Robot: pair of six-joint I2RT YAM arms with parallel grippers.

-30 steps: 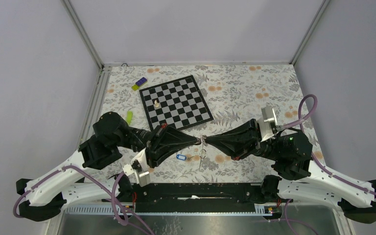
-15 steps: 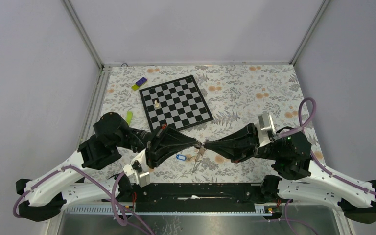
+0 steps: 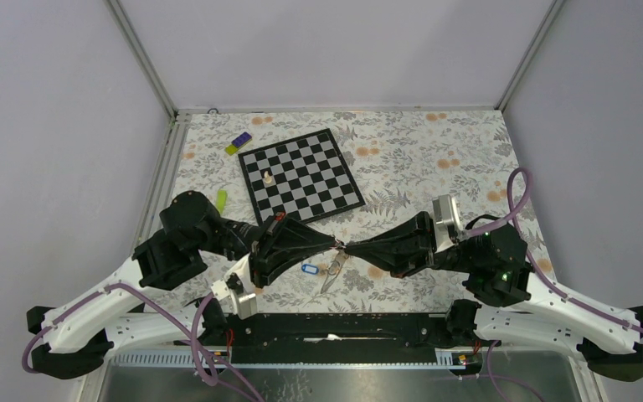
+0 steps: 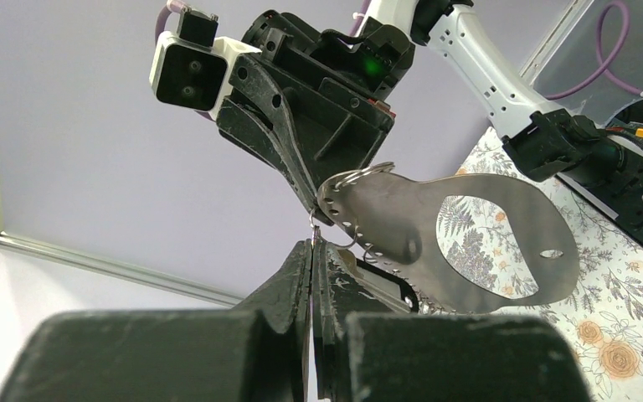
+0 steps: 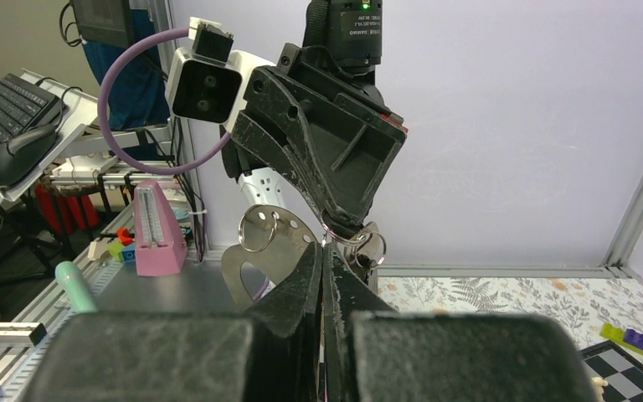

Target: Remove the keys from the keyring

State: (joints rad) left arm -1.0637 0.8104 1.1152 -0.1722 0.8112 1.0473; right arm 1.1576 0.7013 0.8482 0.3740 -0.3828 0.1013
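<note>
My two grippers meet tip to tip above the table's near middle. The left gripper [image 3: 336, 244] is shut on the thin wire of the keyring [image 4: 336, 241]. The right gripper [image 3: 348, 247] is shut on the wire from the other side [image 5: 325, 241]. Silvery keys [image 3: 331, 274] hang slanting below the meeting point. Close up, a flat silvery metal piece [image 4: 402, 219] with a large hole hangs from the rings; the right wrist view shows it too [image 5: 283, 251], beside small wire rings [image 5: 360, 240]. A blue tag [image 3: 308, 269] lies on the table under the left fingers.
A chessboard [image 3: 300, 175] with one white piece [image 3: 267, 177] lies behind the grippers. A yellow and purple block [image 3: 238, 143] and a green object [image 3: 221, 199] sit at the back left. Metal frame posts border the floral tabletop [image 3: 435, 159].
The right arm has shifted left and lower toward the left gripper. The hanging keys have swung down and to the left. The left arm and the blue tag have stayed put.
</note>
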